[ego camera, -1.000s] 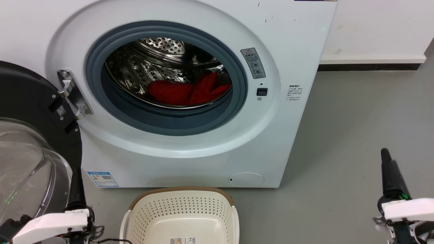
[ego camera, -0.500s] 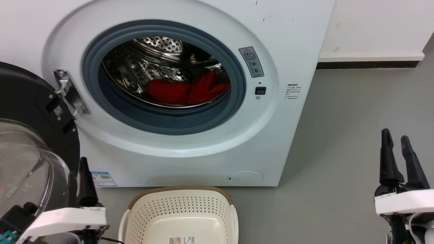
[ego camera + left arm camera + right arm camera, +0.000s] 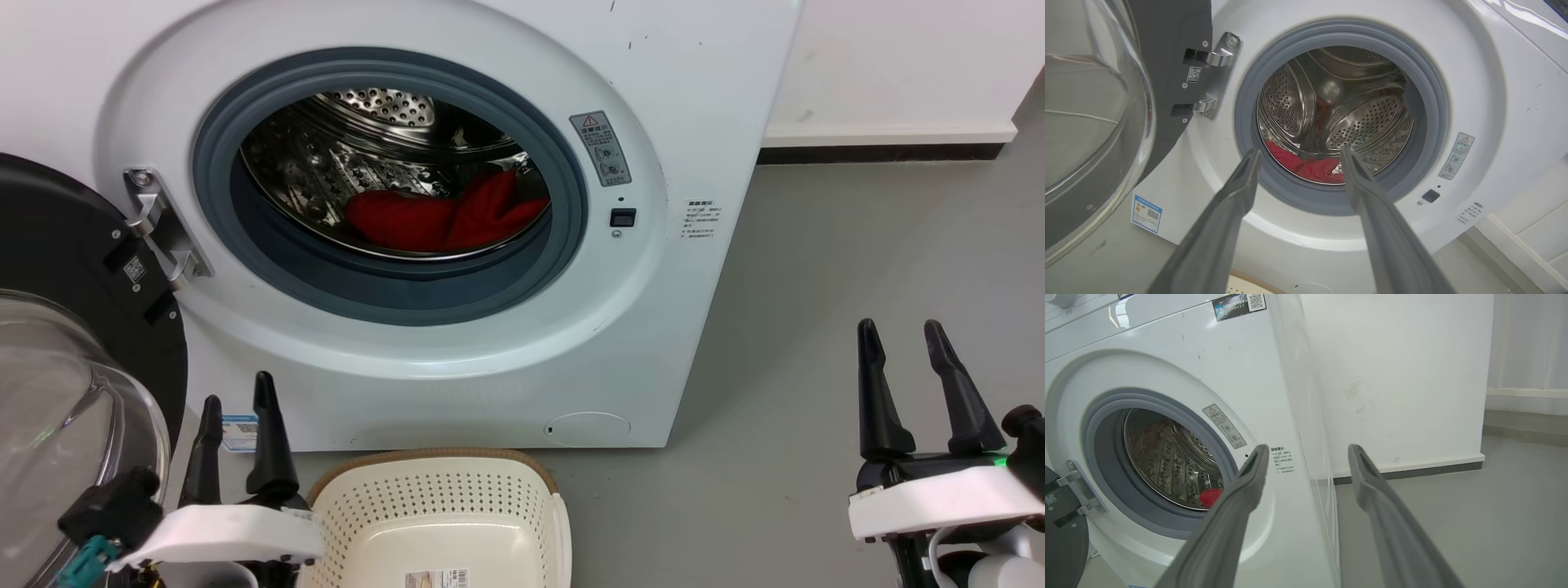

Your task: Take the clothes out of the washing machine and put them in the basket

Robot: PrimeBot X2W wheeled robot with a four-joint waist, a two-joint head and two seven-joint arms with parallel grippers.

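The basket point(image 3: 433, 496) is cut off below; the grey seal point(image 3: 392, 284) hides part of the clothes point(image 3: 408, 224).

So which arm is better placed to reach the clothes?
Probably the left. The left gripper is open and aims straight at the clothes in the washing machine; the right gripper aims at its corner.

Left gripper point(image 3: 237, 389) is further right and higher in the head view than 1 s ago. Both its fingers now show with a gap, where one showed before. Its white wrist now overlaps the left corner of the basket point(image 3: 562, 523). Right gripper point(image 3: 899, 324) has shifted left, going from two nearly overlapping fingers to two spread apart. Head camera has drifted slightly, so the washing machine point(image 3: 702, 98) sits a bit left in frame.
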